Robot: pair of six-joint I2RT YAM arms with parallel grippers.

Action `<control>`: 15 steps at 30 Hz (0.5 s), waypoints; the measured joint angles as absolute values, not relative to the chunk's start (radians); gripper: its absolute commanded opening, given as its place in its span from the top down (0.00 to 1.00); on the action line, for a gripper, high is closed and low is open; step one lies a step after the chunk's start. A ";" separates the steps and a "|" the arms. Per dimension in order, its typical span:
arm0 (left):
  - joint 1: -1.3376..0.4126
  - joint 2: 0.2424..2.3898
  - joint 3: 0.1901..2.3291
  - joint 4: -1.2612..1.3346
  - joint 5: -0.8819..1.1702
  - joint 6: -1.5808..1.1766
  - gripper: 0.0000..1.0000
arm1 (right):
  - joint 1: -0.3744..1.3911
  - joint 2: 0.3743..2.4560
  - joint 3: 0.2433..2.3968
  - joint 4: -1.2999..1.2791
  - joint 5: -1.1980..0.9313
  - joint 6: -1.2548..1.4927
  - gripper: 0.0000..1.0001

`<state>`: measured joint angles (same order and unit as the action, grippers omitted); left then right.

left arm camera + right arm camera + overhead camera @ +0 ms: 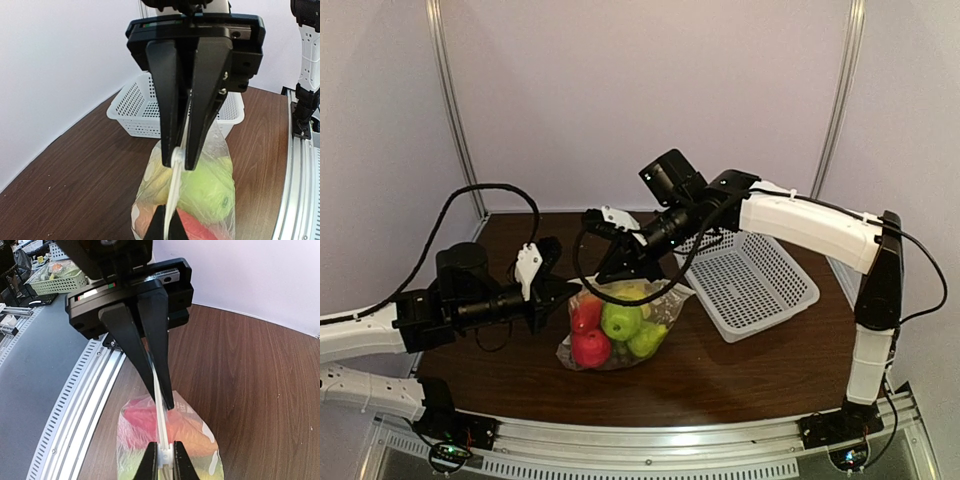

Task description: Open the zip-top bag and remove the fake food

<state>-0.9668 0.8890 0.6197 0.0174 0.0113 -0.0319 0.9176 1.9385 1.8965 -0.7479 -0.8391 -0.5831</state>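
Zip-top bag (618, 330) standing upright mid-bench (740, 375), near the white basket (752, 282), packed with fake food and pinched at the top from 2 sides! Left pincer (566, 292) closed on the top edge from the left; right pincer (626, 268) closed on it from above and behind, tips close together over the mouth. Confirmed from both wrist views: white zip strip (175, 187) running taut from 1 pair of shut black fingers straight up into the other pair, nothing slack between. Impossible to tell whether each pincer has its own lip or both lips together. So, progress check. Done, judging by this: a firm 2-sided hold on the zip edge, bag lifted into shape and ready for the pull. Not yet done, by the look of it: the opening itself. No gap showing anywhere along the strip, just 1 thin line, so most likely sealed, though hard to be sure from these angles. And the fruit? Green apple (620, 320), red apple (590, 349), yellow lemon (633, 293), small green piece (648, 340), every one in sight inside the plastic, none lying on the wood beside it. Left to go, then: part the lips, hold the mouth wide, fetch the pieces out 1 at a time. Early stage, with nearly the whole job ahead.
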 measured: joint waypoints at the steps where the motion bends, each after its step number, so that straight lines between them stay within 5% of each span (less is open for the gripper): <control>1: -0.968 0.884 0.617 0.017 0.005 -0.031 1.00 | 0.913 1.930 1.882 -0.744 -0.839 -0.594 1.00; 15: -0.970 0.850 0.602 -0.028 -0.076 -0.024 1.00 | 0.699 1.810 1.685 -0.852 -0.828 -0.696 1.00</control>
